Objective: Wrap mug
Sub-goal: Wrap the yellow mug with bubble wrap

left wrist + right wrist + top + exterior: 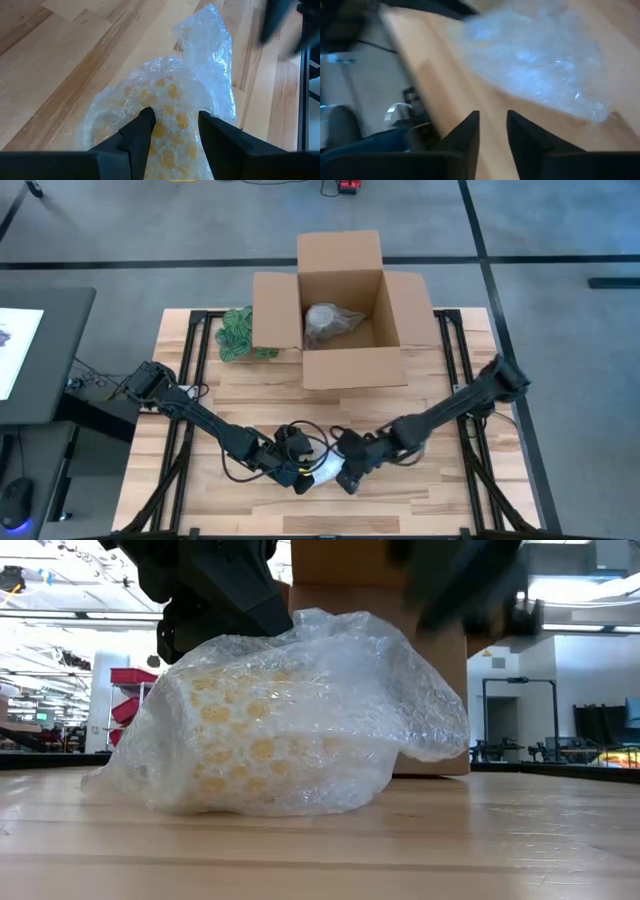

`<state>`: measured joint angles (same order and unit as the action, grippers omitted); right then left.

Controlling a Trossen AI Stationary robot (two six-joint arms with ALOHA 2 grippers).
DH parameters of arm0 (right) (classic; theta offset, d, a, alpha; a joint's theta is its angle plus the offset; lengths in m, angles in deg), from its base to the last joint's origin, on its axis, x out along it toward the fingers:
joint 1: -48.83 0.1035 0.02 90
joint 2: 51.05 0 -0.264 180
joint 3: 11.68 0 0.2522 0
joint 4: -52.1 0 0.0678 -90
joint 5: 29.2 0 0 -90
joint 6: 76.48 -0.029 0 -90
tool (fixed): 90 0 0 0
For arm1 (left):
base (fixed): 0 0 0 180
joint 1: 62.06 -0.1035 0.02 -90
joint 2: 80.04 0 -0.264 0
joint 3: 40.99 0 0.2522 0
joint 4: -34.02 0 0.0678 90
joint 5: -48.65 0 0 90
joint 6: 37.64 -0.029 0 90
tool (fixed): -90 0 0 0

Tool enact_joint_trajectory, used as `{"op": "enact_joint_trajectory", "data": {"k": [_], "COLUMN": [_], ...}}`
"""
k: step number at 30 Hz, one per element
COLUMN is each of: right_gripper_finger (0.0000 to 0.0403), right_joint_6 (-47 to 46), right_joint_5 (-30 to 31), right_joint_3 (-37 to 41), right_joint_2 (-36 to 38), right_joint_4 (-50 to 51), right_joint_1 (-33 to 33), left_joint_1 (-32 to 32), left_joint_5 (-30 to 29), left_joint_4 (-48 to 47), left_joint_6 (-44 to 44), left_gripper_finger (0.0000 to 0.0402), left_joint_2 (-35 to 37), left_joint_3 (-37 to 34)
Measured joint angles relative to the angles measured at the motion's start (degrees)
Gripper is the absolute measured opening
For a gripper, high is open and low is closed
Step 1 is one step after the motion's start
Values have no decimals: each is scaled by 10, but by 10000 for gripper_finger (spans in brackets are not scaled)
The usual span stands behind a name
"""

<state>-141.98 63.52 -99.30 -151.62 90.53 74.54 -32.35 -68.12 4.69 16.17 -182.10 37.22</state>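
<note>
— In front of the open cardboard box, near the worktop's front edge — what lies there?

— The mug, pale with yellow spots, swaddled in clear bubble wrap. The bundle rests on the wooden worktop, well apart from the box, and a loose flap of wrap trails off to one side.

— And the tools?

— Both are down at the bundle. The left tool is on the bundle's left side as seen from above; its fingers stand a little apart, resting on the wrapped mug, though I cannot tell if they pinch anything. The right tool is just beside the bundle's other side, fingers narrowly apart with only bare wood between them — it holds nothing.

— Anything inside the box?

— A crumpled grey-brown wad of packing on its floor. All four flaps are folded outward.

— And beside the box?

— A green patterned heap just off its left flap; what it is, I cannot tell.
</note>
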Motion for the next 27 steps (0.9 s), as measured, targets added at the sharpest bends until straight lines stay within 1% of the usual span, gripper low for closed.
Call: {"op": "enact_joint_trajectory", "data": {"k": [5, 11, 20, 25, 27], "right_gripper_finger": [45, 16, 11, 11, 11], "right_joint_6": [-17, -21, -27, -34, -28], "right_joint_5": [14, 34, 52, 112, 116], "right_joint_3": [1, 1, 1, 0, 0], "right_joint_2": [-69, -69, -61, -22, -20], "right_joint_4": [-31, -33, -42, -44, -45], "right_joint_1": [-38, -58, -68, -65, -70], "left_joint_1": [0, 0, -2, -2, -3], "left_joint_5": [0, -1, -4, -1, -1], "left_joint_4": [-2, -5, -11, -4, -5], "left_joint_6": [-9, -23, -55, -57, -56], "left_gripper_finger": [146, 146, 146, 146, 146], "left_joint_2": [0, 0, 0, -1, -1], "left_joint_3": [0, -1, -2, 0, 0]}}
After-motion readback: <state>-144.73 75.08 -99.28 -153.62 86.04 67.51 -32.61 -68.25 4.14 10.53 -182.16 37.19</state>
